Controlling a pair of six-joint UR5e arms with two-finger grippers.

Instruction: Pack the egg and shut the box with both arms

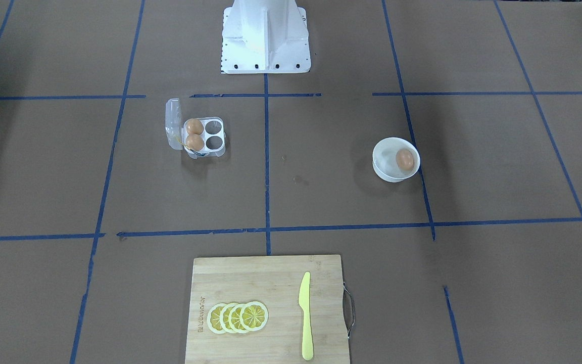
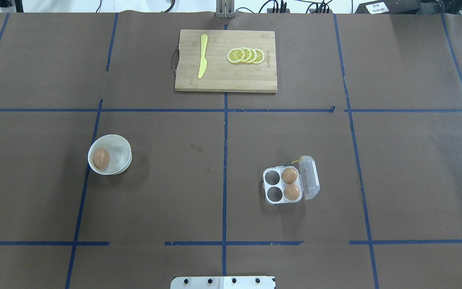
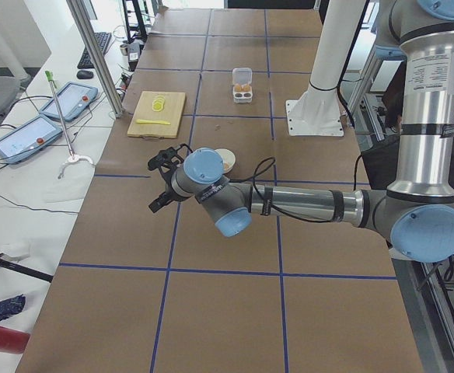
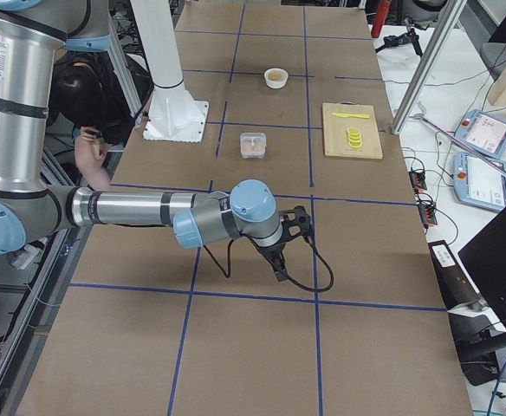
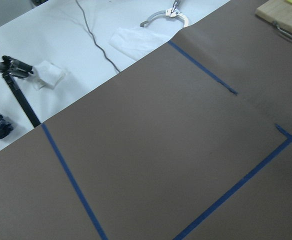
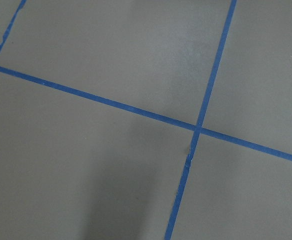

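Fingers of the left gripper (image 3: 162,180) and of the right gripper (image 4: 285,250) appear only in the two side views, as small dark shapes, and they are wide apart. We see nothing held between them, and neither gripper touches anything. Each one hangs over bare brown paper of the table (image 2: 415,160), well apart from the task's things. The egg (image 2: 101,157) is small, smooth and tan-brown, and it lies in a round white bowl (image 2: 123,145) on the robot's left half of the table. The box (image 2: 282,185) is a clear plastic carton with four cups and stands on the robot's right half. Its lid (image 2: 309,178) is open and turned out to the side, with a thin yellow string at the hinge. Two other eggs (image 2: 289,175) fill the two cups next to the lid, and the two cups farther from it are free. At the far edge lies a wooden cutting board (image 2: 219,78) with a yellow knife (image 2: 202,56) and lemon slices (image 2: 246,55).
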